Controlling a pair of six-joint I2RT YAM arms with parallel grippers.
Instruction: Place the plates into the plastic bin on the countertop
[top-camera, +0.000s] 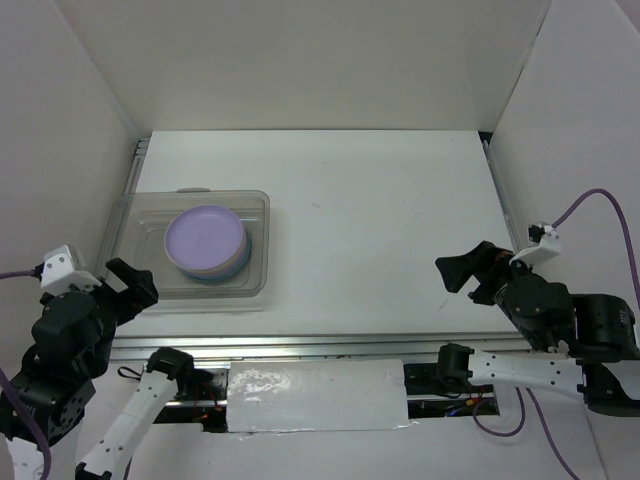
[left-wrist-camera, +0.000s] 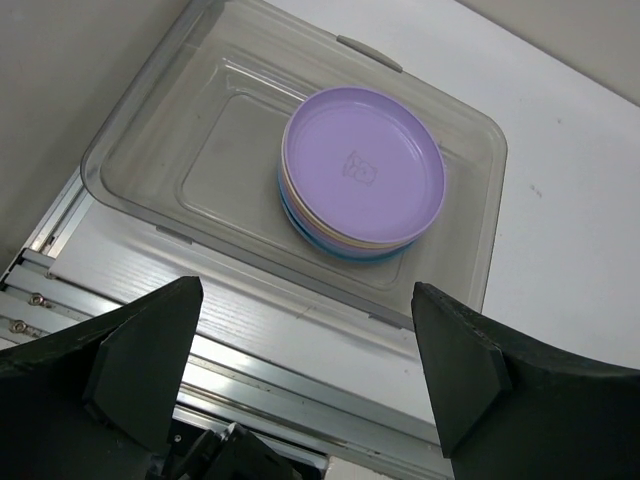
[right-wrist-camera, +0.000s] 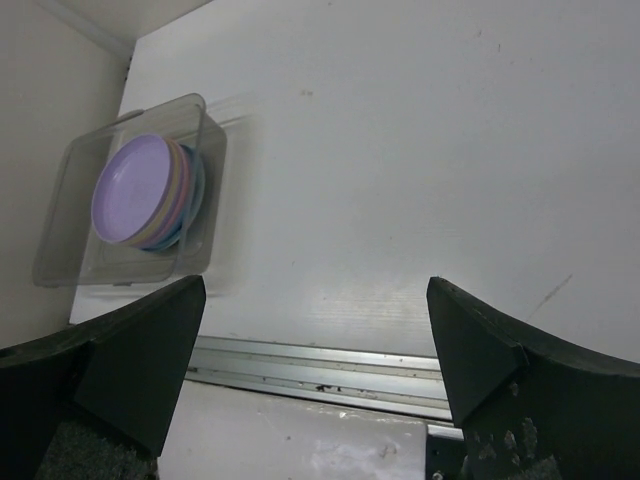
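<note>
**Placement.** The plates (top-camera: 206, 242) sit as one nested stack inside the plastic bin (top-camera: 140, 225), toward its right half, with a lilac plate uppermost. The bin rests on the white surface (top-camera: 380, 220) at the far left, close to the left wall. Nesting keeps the stack compact and level on the flat floor of the bin, and the left half of the bin is bare. No plate shows on the surface outside the bin, so the task is judged complete or very nearly so.

**Grippers.** The left gripper (top-camera: 125, 288) hangs near the front edge of the bin, jaws spread wide and empty. The right gripper (top-camera: 470, 280) hangs over the right side of the surface, well apart from the bin, jaws also wide and empty. Both positions leave the bin unobstructed.

**View differences.**
- Top external: shows both arms and the bin position. The stack reads almost as a single lilac disc.
- Left wrist: shows the layered rims under the lilac plate, with cream, pink and blue edges, plus an embossed mark on the top plate.
- Right wrist: shows the stack from the side and the bare surface between gripper and bin.
- An exact plate count cannot be confirmed in any view
</note>
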